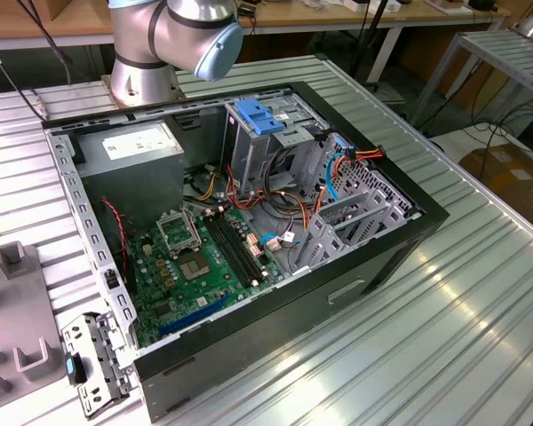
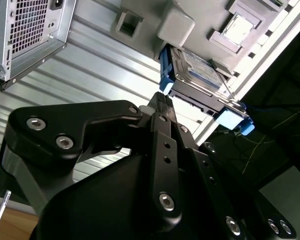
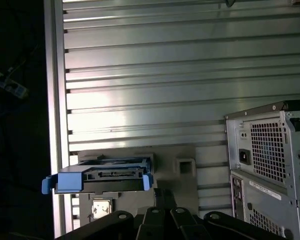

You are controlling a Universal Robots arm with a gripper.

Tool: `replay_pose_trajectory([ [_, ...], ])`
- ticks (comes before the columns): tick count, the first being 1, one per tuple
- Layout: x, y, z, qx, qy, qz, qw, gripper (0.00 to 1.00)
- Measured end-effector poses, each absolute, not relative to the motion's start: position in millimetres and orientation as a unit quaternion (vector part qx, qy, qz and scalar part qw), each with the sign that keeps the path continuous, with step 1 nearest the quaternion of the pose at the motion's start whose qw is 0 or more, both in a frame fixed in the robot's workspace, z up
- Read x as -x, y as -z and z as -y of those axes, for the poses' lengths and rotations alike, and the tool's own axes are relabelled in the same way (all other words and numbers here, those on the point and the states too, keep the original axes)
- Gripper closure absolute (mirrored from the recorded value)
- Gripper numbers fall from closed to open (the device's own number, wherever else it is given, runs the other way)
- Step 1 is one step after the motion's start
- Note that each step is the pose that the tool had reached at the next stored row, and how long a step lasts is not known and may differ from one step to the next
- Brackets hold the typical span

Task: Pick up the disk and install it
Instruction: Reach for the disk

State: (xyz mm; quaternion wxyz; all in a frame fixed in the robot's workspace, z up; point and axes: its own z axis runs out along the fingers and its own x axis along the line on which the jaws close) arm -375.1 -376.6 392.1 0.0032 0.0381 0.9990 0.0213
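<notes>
The jaws of the gripper (image 3: 163, 193) look pressed together and grip nothing. In both wrist views their tips appear beside one end of the disk (image 3: 101, 175), next to a blue rail; whether they touch it cannot be told. The disk, a dark drive framed by bright blue rails, rests in a grey holder (image 3: 186, 156) near the edge of the ribbed metal worktop (image 3: 165, 75). The second wrist view shows the disk (image 2: 200, 75) lying against the holder (image 2: 176, 26) with the gripper (image 2: 161, 100) also in view. The back of the computer case (image 3: 270, 150) stands on the worktop well apart from the disk. In the exterior view the computer case (image 1: 275, 333) lies open on the worktop (image 1: 444, 337), showing a green circuit board (image 1: 204, 257), coloured cables and a light-blue latch piece (image 1: 256, 115) on top of a metal cage.
</notes>
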Motion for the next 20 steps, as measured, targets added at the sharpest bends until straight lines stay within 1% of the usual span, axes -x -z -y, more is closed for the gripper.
replay_pose_trajectory([
  [20,406.3,-392.1,376.5,-0.038,-0.021,-0.999,0.002,0.89],
])
